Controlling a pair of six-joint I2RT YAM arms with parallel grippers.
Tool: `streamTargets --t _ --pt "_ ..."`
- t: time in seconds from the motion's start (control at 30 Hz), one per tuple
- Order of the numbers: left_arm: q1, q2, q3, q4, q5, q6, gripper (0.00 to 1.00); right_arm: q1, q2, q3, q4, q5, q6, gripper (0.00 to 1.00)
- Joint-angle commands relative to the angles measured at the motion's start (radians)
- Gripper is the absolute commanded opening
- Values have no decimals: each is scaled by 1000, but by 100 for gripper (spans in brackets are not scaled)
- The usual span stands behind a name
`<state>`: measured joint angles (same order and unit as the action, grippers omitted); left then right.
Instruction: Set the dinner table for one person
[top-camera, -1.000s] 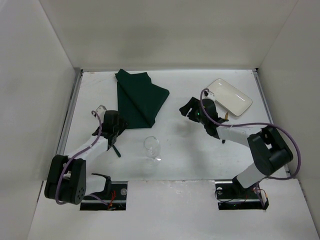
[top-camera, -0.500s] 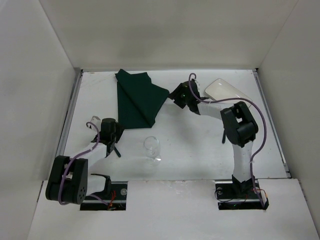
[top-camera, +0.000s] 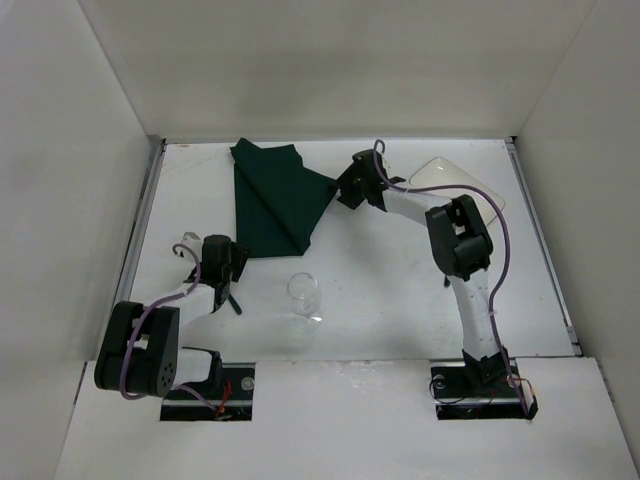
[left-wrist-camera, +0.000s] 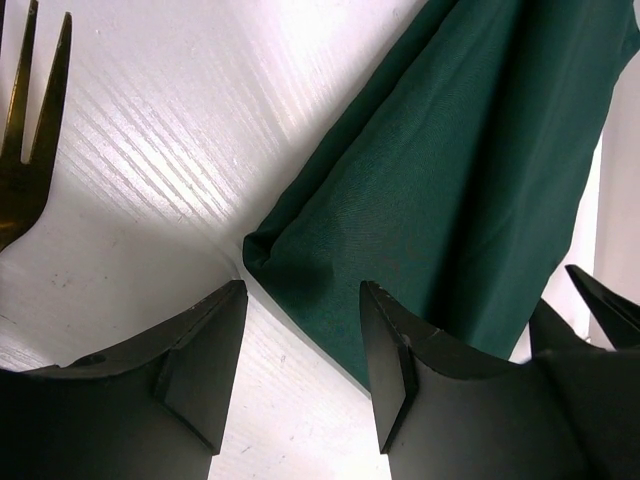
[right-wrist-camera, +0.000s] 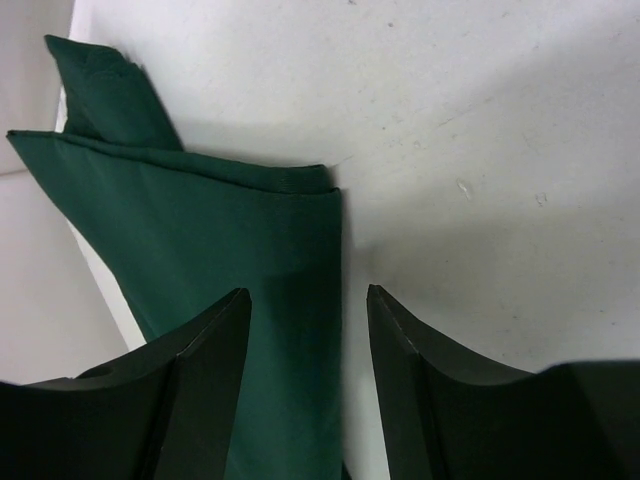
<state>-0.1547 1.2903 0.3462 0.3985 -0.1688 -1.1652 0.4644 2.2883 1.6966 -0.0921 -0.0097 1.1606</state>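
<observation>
The dinner table (top-camera: 400, 290) is a white surface with walls on three sides. A folded dark green cloth placemat (top-camera: 275, 195) lies at the back left. My left gripper (top-camera: 228, 262) is open at the cloth's near corner (left-wrist-camera: 270, 250), with the cloth's edge between the fingers. My right gripper (top-camera: 345, 188) is open over the cloth's right edge (right-wrist-camera: 320, 240). A clear wine glass (top-camera: 303, 295) stands in the middle front. A white plate (top-camera: 462, 180) lies at the back right, partly hidden by the right arm. A gold fork (left-wrist-camera: 25, 150) lies left of the left gripper.
A dark utensil (top-camera: 231, 295) lies on the table just below the left gripper. The side walls stand close to the left arm and beyond the plate.
My right gripper has swung from beside the plate leftward to the placemat's right edge. My left gripper has drawn back slightly, settling at the cloth's near corner.
</observation>
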Motion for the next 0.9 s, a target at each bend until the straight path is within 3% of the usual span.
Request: streamTargets --t 0.0,0.27,0.43,0.5,0.6,0.87 --pt "11 10 -26 -30 15 -10 47 3 25 72 -64 -15 47 55" --pt "16 17 -29 -18 9 -39 47 3 112 225 -181 -16 60 47" --pt "14 32 -33 -6 8 -54 47 3 158 291 -225 -42 83 31" --pt "14 40 -32 -6 8 -56 47 3 166 293 -222 -55 90 21" --pt "16 46 -29 -4 8 -53 47 1 158 281 -218 -42 76 13" --pt "13 30 -38 5 0 -54 48 -3 93 172 -118 -9 13 5"
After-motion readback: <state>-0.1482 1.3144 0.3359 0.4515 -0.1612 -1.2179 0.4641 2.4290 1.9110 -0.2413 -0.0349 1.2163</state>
